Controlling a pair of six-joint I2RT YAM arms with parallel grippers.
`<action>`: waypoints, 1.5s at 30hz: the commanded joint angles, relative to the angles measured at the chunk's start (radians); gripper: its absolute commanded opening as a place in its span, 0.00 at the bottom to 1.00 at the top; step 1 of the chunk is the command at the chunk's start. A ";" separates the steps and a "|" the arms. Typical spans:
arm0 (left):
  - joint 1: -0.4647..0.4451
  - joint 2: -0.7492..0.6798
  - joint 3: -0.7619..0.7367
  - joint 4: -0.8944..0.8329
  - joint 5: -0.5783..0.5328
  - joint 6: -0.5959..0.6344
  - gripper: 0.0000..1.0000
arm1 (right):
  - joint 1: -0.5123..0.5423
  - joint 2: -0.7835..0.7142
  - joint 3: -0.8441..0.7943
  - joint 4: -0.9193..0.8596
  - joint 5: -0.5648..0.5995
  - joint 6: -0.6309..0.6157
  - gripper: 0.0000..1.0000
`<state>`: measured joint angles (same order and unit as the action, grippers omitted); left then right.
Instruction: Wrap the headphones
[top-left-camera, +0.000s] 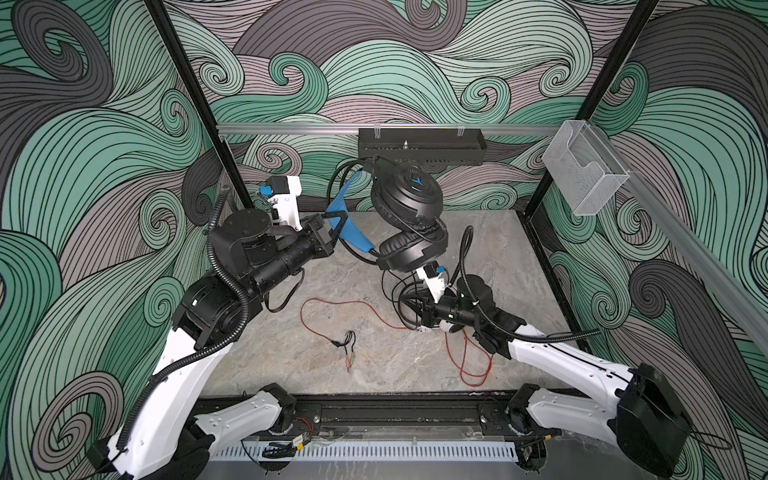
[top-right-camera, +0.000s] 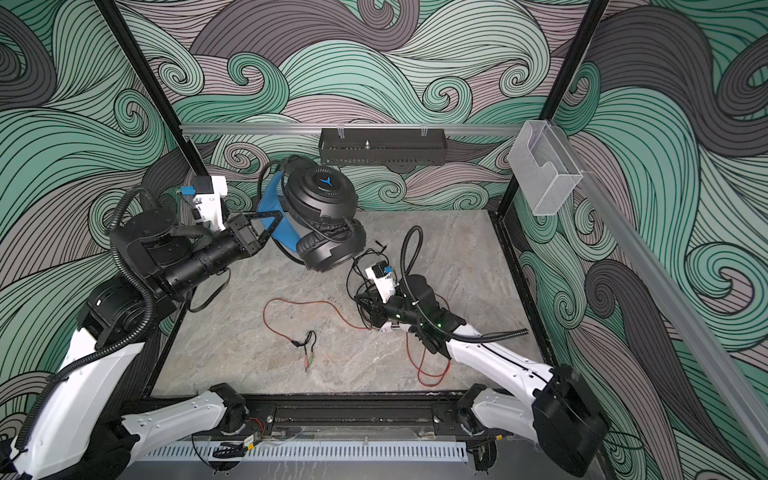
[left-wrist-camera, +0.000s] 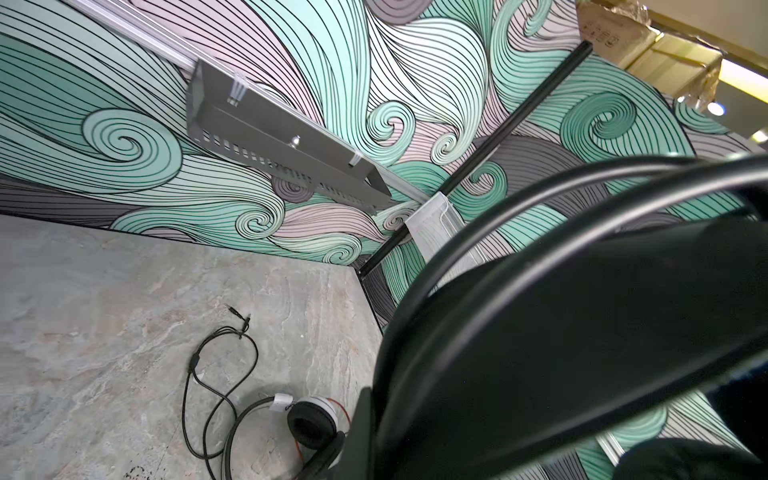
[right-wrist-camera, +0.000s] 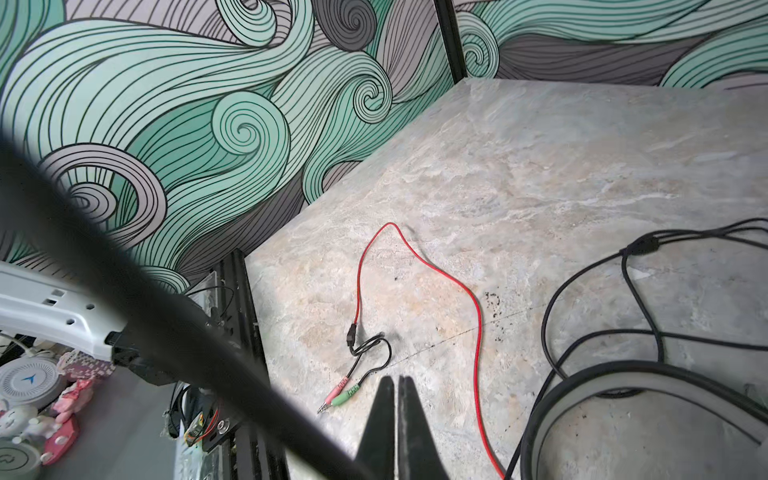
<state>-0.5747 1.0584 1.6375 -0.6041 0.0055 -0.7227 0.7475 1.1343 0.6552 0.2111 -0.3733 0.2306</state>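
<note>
black headset (top-left-camera: 405, 195) aloft — band (top-left-camera: 348, 196) left, 2 cups (top-left-camera: 411, 249) right

I have my left arm (top-left-camera: 187, 357) raised and reaching toward the middle, the left gripper (top-left-camera: 338, 226) up high and clamped tight, while my right arm (top-left-camera: 561, 361) stretches out low, the right gripper (right-wrist-camera: 397, 384) with its jaws pressed together.
</note>
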 joint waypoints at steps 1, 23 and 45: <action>0.003 0.040 0.071 0.109 -0.139 -0.070 0.00 | 0.051 -0.051 0.070 -0.199 0.155 -0.112 0.00; 0.012 0.249 0.010 0.050 -0.584 -0.058 0.00 | 0.406 -0.012 0.482 -0.780 0.592 -0.342 0.00; -0.248 0.096 -0.363 0.007 -0.677 0.546 0.00 | 0.432 0.274 1.057 -1.217 0.724 -0.450 0.00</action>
<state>-0.7998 1.2366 1.2690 -0.6182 -0.6903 -0.2810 1.1751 1.3968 1.6585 -0.9226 0.3012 -0.1761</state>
